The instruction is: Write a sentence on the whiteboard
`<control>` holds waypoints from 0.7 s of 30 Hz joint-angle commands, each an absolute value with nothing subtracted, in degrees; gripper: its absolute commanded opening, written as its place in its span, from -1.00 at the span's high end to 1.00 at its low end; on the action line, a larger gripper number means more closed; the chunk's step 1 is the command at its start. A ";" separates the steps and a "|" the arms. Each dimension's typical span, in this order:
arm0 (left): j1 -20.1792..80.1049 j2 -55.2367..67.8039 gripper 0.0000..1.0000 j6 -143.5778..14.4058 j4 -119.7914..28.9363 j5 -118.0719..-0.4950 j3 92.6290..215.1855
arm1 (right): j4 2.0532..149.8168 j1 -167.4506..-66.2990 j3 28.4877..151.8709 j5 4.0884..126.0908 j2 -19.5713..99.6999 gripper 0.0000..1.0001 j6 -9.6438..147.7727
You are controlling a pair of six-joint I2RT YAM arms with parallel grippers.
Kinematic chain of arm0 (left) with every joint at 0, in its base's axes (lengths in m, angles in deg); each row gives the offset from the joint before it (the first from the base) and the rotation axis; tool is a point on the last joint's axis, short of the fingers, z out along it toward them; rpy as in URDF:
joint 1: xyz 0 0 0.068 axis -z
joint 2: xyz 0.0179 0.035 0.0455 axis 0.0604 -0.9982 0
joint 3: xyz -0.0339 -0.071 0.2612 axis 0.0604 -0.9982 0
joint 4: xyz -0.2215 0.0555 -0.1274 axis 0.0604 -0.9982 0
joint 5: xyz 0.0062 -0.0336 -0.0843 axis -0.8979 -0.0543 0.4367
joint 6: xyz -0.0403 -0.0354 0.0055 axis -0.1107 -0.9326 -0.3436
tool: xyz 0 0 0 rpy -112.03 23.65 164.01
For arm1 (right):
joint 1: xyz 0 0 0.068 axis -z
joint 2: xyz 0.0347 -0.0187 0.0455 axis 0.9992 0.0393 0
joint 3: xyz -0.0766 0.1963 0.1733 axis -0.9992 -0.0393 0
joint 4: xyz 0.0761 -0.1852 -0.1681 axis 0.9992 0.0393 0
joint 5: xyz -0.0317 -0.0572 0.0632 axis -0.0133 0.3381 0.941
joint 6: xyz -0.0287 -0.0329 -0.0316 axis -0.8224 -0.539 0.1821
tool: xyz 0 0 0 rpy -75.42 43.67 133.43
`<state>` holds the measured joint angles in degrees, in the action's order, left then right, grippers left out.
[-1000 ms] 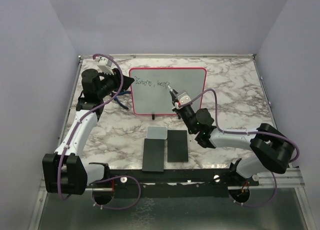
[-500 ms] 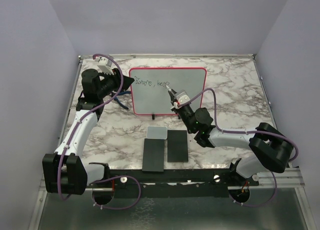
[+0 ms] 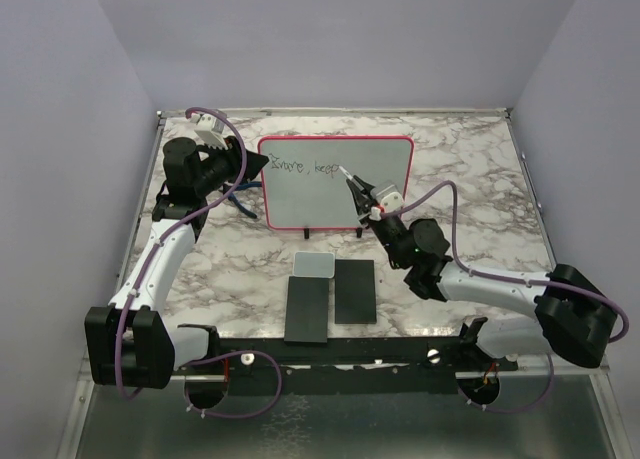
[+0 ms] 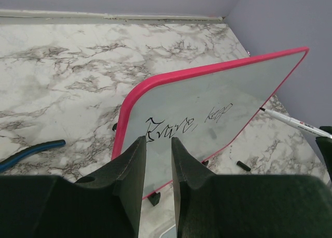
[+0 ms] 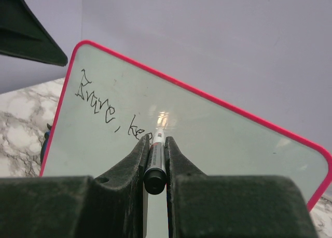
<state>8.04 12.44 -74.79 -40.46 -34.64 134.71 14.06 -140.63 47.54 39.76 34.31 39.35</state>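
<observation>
Fingers of the right gripper are clamped on a marker, its tip at the board stood on the tabletop, just right of the sentence, while the left fingers are held narrow at the board's left rim, a grip not being discernible.
</observation>
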 commanded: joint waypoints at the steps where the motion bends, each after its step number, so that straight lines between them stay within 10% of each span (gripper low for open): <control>1: 8.21 13.93 0.46 -73.90 -41.54 -35.64 134.12 | 17.17 -140.83 46.28 37.14 31.80 0.99 40.90; 21: 8.24 13.93 0.46 -73.84 -41.47 -35.55 134.12 | 14.81 -139.90 45.32 32.31 34.16 0.99 38.71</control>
<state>8.04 12.44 -74.79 -40.48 -34.66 134.71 15.31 -140.48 45.81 34.07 33.22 39.25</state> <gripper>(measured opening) 0.274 0.144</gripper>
